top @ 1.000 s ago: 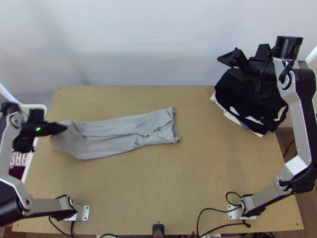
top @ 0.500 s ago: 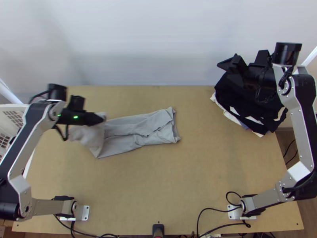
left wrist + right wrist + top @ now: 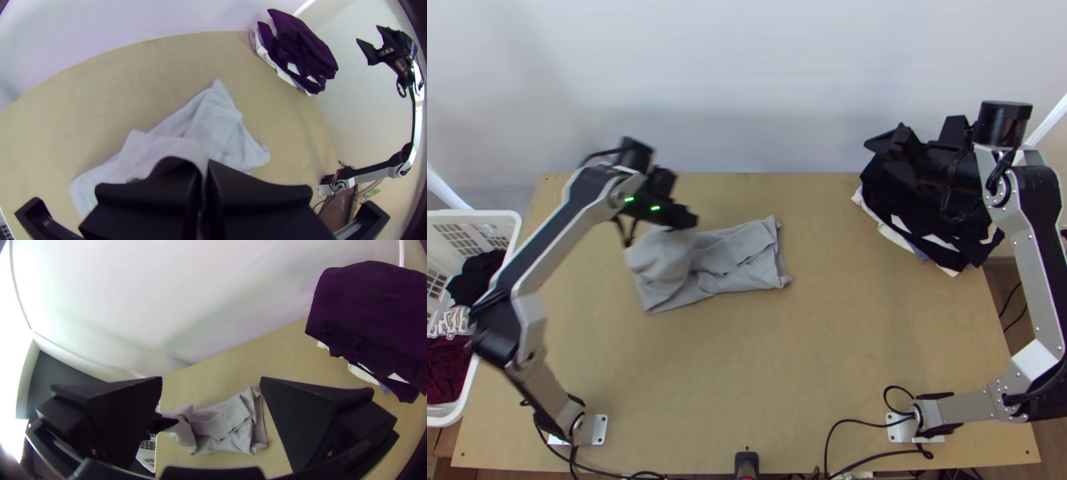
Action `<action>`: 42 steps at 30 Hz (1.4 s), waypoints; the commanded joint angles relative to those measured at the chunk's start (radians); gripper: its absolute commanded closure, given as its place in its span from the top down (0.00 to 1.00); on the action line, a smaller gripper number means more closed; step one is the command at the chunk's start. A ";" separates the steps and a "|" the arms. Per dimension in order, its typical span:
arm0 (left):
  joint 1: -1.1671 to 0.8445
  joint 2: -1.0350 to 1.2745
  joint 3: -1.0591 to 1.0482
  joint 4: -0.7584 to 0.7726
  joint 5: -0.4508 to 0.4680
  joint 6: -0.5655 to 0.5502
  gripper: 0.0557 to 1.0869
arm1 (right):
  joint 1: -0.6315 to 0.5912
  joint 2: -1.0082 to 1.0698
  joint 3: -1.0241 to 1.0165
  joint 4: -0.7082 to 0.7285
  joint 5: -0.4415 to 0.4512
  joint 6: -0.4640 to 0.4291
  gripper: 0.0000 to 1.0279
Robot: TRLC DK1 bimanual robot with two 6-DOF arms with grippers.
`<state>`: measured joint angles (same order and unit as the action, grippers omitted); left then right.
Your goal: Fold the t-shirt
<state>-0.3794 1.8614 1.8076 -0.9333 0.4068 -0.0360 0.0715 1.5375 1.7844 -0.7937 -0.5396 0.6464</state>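
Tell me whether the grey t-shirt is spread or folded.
Partly folded: the grey t-shirt lies in overlapping layers, and the left gripper holds one end raised over the rest.

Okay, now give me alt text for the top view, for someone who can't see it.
The left arm's tool grips one end of a grey t-shirt, bunched over part of the shirt on a wooden table. At the far right, the right arm's open tool hangs by a pile of dark and white clothes. A white basket holds clothes at the left.

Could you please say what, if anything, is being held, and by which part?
The left hand holds the grey shirt by its raised end; the right hand holds nothing.
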 commanded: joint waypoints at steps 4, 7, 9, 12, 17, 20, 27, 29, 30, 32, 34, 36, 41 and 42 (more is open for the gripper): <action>-0.142 0.249 0.285 -0.062 -0.052 -0.021 0.04 | -0.021 -0.051 -0.086 0.056 -0.007 0.007 0.97; -0.200 0.384 0.453 -0.107 -0.072 -0.024 0.04 | -0.021 -0.062 -0.112 0.080 -0.007 0.016 0.97; -0.243 0.438 0.504 -0.075 -0.086 -0.027 0.04 | -0.019 -0.065 -0.126 0.090 -0.007 0.018 0.97; -0.302 0.470 0.506 0.031 -0.109 -0.027 0.55 | -0.010 -0.065 -0.158 0.096 -0.007 0.022 0.97; -0.291 0.426 0.501 0.215 -0.125 -0.123 0.96 | 0.031 -0.085 -0.260 0.160 -0.007 0.039 0.97; -0.269 0.344 0.496 0.215 -0.125 -0.142 0.96 | 0.056 -0.089 -0.303 0.205 -0.007 0.047 0.97; -0.179 0.147 0.457 0.116 -0.108 -0.082 0.96 | 0.126 -0.053 -0.315 0.260 0.003 0.048 0.97; -0.150 0.127 0.457 -0.001 -0.111 -0.007 0.96 | 0.168 -0.037 -0.304 0.246 0.006 0.036 0.96; -0.135 0.120 0.453 -0.050 -0.111 0.022 0.96 | 0.197 -0.022 -0.287 0.203 0.006 0.007 0.92; -0.101 0.111 0.438 -0.142 -0.111 0.079 0.96 | 0.238 0.023 -0.237 0.106 0.006 -0.051 0.89; -0.067 0.087 0.392 -0.197 -0.111 0.111 0.96 | 0.281 0.075 -0.194 0.030 0.009 -0.090 0.89; -0.036 0.051 0.341 -0.211 -0.112 0.117 0.96 | 0.312 0.154 -0.109 -0.073 0.007 -0.096 0.89; 0.027 -0.047 0.253 -0.202 -0.111 0.145 0.96 | 0.389 0.263 -0.025 -0.090 0.082 -0.292 0.89; 0.037 -0.062 0.245 -0.203 -0.111 0.153 0.96 | 0.402 0.289 -0.005 -0.096 0.101 -0.332 0.89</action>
<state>-0.3656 1.8938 2.0789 -1.1290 0.2874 0.0826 0.4400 1.7699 1.7199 -0.8738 -0.4683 0.4366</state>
